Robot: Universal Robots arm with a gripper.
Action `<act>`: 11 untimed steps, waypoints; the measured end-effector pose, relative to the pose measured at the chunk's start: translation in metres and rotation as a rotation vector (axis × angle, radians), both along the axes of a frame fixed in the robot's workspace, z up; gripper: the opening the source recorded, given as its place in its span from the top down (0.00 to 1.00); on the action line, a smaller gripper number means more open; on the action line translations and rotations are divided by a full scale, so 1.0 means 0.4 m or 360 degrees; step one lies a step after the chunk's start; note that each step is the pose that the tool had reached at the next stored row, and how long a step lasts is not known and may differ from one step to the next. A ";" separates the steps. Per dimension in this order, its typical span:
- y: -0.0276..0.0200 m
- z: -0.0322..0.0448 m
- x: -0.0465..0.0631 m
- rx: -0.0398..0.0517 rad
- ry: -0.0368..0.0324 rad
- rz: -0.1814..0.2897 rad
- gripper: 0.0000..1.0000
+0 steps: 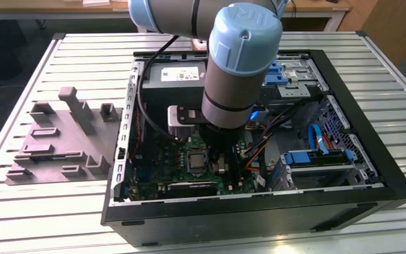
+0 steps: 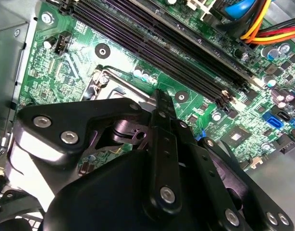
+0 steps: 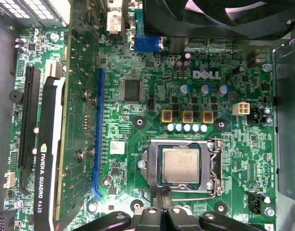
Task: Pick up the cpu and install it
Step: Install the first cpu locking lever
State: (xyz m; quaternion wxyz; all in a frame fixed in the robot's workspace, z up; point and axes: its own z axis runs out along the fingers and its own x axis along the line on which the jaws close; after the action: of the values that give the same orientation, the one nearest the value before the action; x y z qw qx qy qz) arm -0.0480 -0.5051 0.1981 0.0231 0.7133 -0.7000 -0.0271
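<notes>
Tabletop [image 1: 34, 211]: slatted metal surface; carries the computer case and, at left of the exterior view, a grey fixture block [image 1: 58, 143].
Computer case [image 1: 259, 222]: black, lying open in mid-frame of the exterior view.
Arm [image 1: 234, 69]: reaches down into the case.
Motherboard [image 3: 152, 72]: green, inside the case.
Gripper [image 3: 161, 196]: fingers drawn together, nothing held, tip at the socket edge.
Cpu [image 3: 181, 164]: seated in the socket, lower centre of the first wrist view.
</notes>
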 end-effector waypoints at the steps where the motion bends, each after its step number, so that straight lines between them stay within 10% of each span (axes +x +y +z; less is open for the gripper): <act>1: 0.000 -0.001 0.000 0.0000 0.0000 0.0003 0.89; 11: -0.003 -0.015 0.000 0.0000 0.0000 0.0022 0.89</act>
State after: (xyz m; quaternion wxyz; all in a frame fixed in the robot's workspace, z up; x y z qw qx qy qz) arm -0.0481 -0.5063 0.1920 0.0234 0.7181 -0.6951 -0.0268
